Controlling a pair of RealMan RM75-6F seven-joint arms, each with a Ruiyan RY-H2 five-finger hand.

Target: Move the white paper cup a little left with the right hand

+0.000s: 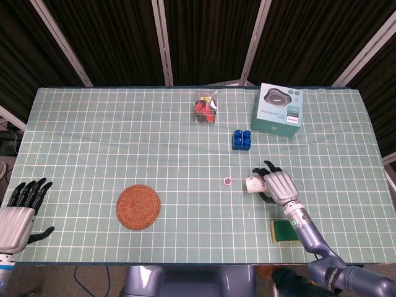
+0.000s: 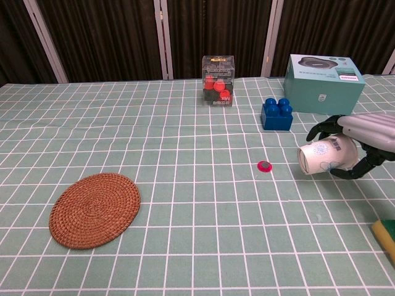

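The white paper cup [image 2: 326, 156] lies on its side in my right hand [image 2: 364, 139], its base facing left and the body lifted off the cloth. The head view shows the same cup [image 1: 253, 184] gripped by the right hand [image 1: 276, 186] just right of a small pink cap [image 1: 228, 181]. My left hand [image 1: 18, 210] hovers at the table's near-left corner, fingers spread, holding nothing; the chest view does not show it.
A blue block [image 2: 276, 114] and a teal box [image 2: 323, 75] stand behind the cup. A clear box of red pieces [image 2: 218, 81] is at mid-back. A round woven mat [image 2: 94, 209] lies front left, and a green-yellow sponge [image 1: 286, 230] lies under the right forearm.
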